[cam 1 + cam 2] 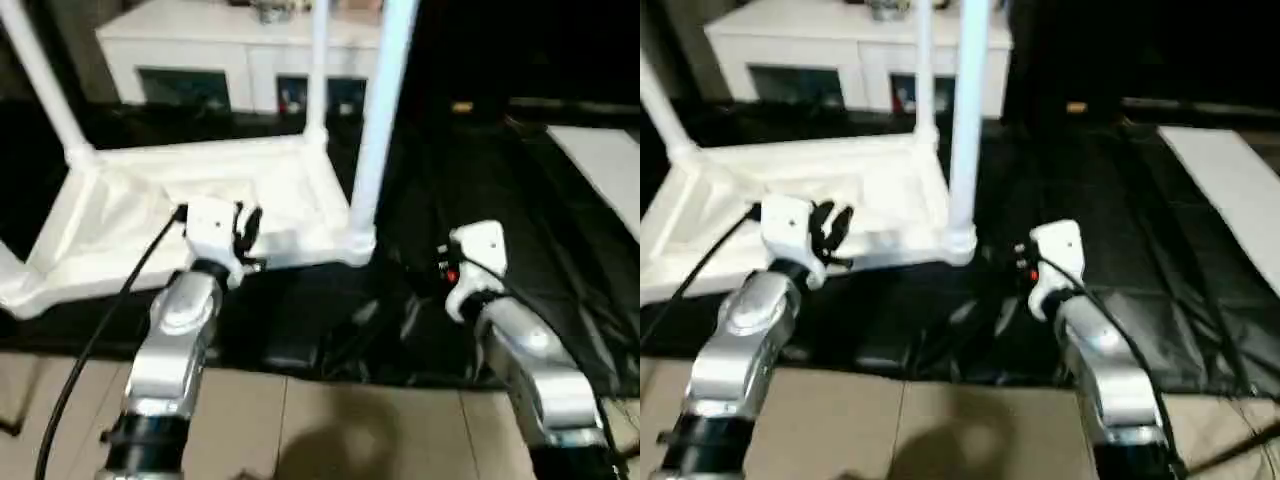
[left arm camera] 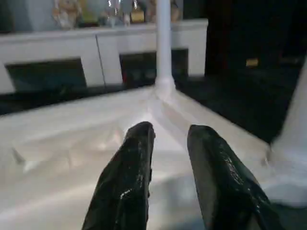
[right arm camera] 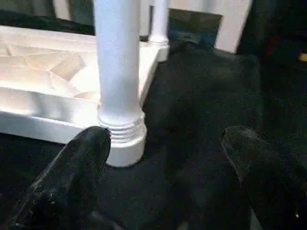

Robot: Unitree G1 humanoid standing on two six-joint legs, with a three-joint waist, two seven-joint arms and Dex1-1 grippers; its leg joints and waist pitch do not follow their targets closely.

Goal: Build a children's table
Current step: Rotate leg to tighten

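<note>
The tabletop (image 1: 150, 215) lies upside down on a black sheet (image 1: 500, 200), filling the left half of the left eye view, its ribbed underside facing up. Four legs stand upright in its corner sockets: one (image 1: 378, 120) at the near corner by the frame's centre, one (image 1: 318, 70) behind it at top centre, one (image 1: 45, 85) leaning at upper left, one cut off at the left edge. The left end effector (image 1: 248, 232) hovers over the tabletop's near edge at centre-left, its fingers (image 2: 127, 187) a little apart and holding nothing. The right end effector (image 3: 168, 177) sits right of centre over the sheet, just beside the near leg's base, fingers spread wide and empty. A white cabinet (image 1: 240, 50) runs along the top. A pale board (image 1: 605, 165) lies at the right edge.
</note>
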